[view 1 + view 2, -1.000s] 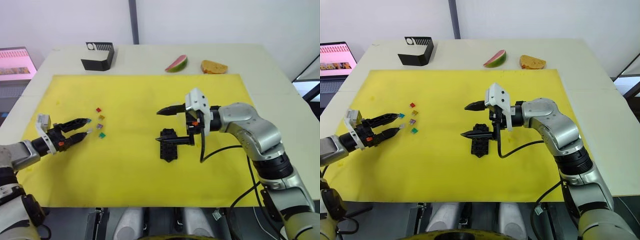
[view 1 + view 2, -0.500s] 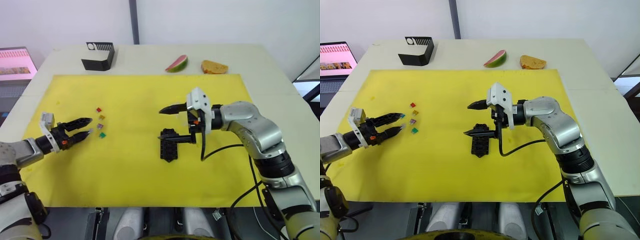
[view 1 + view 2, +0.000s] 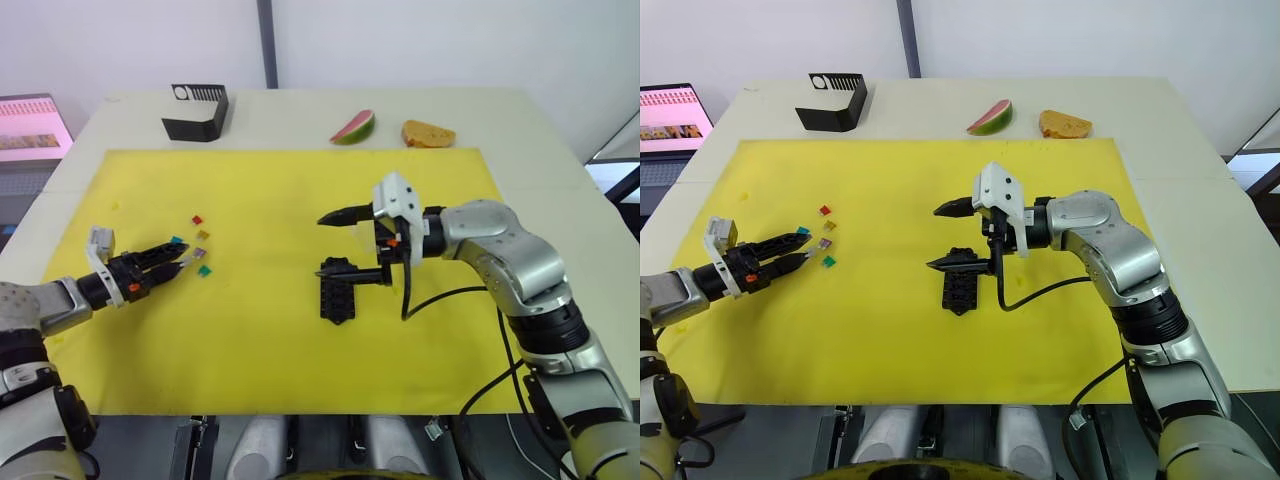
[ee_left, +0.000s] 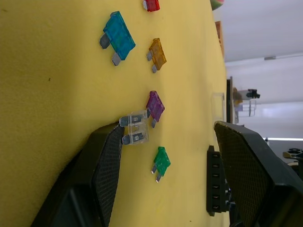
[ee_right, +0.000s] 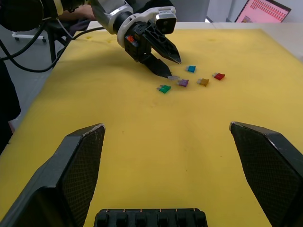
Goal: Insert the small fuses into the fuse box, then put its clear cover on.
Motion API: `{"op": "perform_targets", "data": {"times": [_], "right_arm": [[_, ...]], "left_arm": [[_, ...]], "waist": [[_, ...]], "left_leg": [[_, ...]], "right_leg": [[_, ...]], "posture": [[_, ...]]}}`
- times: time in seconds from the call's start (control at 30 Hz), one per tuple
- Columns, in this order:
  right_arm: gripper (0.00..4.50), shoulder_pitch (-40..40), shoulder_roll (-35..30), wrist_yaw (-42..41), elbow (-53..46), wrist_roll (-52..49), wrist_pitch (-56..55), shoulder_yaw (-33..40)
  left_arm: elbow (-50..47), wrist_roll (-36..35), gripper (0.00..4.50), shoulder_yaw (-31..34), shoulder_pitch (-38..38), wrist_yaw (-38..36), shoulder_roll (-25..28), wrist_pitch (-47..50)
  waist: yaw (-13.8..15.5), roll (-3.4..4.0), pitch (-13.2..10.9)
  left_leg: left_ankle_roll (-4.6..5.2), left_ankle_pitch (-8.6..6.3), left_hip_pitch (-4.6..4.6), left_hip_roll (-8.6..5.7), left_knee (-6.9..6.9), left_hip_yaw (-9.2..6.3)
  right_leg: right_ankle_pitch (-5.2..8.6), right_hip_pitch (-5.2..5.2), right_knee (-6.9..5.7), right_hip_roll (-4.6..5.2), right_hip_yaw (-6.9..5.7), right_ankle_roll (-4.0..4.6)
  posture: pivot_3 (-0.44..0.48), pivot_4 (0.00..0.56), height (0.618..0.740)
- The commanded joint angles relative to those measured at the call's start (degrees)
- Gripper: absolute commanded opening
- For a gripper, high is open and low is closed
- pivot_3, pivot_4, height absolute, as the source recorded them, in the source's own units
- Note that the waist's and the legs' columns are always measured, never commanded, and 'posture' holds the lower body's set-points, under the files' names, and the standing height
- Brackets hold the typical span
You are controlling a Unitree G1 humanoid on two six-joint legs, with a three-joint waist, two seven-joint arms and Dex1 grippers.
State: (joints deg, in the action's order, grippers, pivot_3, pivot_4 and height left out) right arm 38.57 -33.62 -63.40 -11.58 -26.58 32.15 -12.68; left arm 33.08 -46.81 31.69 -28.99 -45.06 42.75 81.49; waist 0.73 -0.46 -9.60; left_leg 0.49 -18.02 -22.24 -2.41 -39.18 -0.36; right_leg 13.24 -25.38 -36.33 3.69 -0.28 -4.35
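Note:
Several small fuses lie on the yellow mat [image 3: 300, 190]: red [image 3: 197, 219], amber [image 3: 203, 235], blue [image 4: 118, 40], violet [image 4: 155, 106], green [image 4: 161, 162] and whitish [image 4: 134, 127]. My left gripper [image 3: 172, 257] is open, low over the mat, and one finger's tip touches the whitish fuse. The black fuse box [image 3: 338, 291] lies mid-mat. My right gripper [image 3: 328, 243] hangs open well above its far end, holding nothing. A faint clear cover [image 4: 218, 106] seems to lie on the mat just beyond the fuse box.
A black angular holder [image 3: 197, 110] stands at the back left of the table. A watermelon slice [image 3: 354, 127] and a piece of bread [image 3: 428, 134] lie behind the mat. A laptop screen [image 3: 32, 128] sits off the table's left side.
My left gripper has slid forward to the fuses and narrowed its fingers, reaching the whitish fuse. The right arm has barely moved.

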Motion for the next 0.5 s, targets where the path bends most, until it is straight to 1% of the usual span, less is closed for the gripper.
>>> {"op": "perform_targets", "data": {"times": [0.03, 0.07, 0.23, 0.43, 0.5], "right_arm": [[4.5, 1.6, 0.0, -0.2, -0.6, -0.5, -0.7, 1.9], [4.5, 1.7, 0.1, -0.1, -0.6, -0.5, -0.7, 1.9], [4.5, 1.4, -0.1, 0.0, -0.8, -0.5, -0.6, 2.0], [4.5, 1.4, -0.5, -0.3, -0.8, -0.5, -0.6, 2.0], [4.5, 1.6, -0.5, -0.4, -0.6, -0.5, -0.6, 2.1]], "left_arm": [[1.4, 1.4, 2.66, -1.5, 0.6, 0.2, -0.4, -1.2], [1.5, 1.7, 2.34, -1.9, 0.8, 0.1, -0.3, -1.5], [1.4, 2.0, 2.34, -2.9, 1.5, -1.1, -0.1, -1.7], [2.1, 2.4, 2.34, -2.9, 1.5, -1.0, -0.1, -2.2], [2.0, 2.7, 1.79, -3.0, 1.5, -0.6, -0.2, -2.9]], "waist": [[0.0, 0.0, 0.0], [0.0, 0.0, 0.0], [0.0, 0.0, 0.0], [-0.1, 0.0, 0.0], [-0.1, 0.0, 0.0]], "left_leg": [[0.0, 0.0, 0.0, 0.0, 0.0, 0.0], [0.0, 0.0, 0.0, 0.0, 0.0, 0.0], [0.0, 0.0, 0.0, 0.0, 0.0, 0.0], [0.0, 0.0, 0.0, 0.0, 0.0, 0.0], [0.0, 0.0, 0.0, 0.0, 0.0, 0.0]], "right_leg": [[0.0, 0.0, 0.0, 0.0, 0.0, 0.0], [0.0, 0.0, 0.0, 0.0, 0.0, 0.0], [0.0, 0.0, 0.0, 0.0, 0.0, 0.0], [0.0, 0.0, 0.0, 0.0, 0.0, 0.0], [0.0, 0.0, 0.0, 0.0, 0.0, 0.0]], "posture": [[0.0, 0.15, 0.74], [0.0, 0.15, 0.74], [0.0, 0.15, 0.74], [0.0, 0.15, 0.74], [0.0, 0.15, 0.74]]}}
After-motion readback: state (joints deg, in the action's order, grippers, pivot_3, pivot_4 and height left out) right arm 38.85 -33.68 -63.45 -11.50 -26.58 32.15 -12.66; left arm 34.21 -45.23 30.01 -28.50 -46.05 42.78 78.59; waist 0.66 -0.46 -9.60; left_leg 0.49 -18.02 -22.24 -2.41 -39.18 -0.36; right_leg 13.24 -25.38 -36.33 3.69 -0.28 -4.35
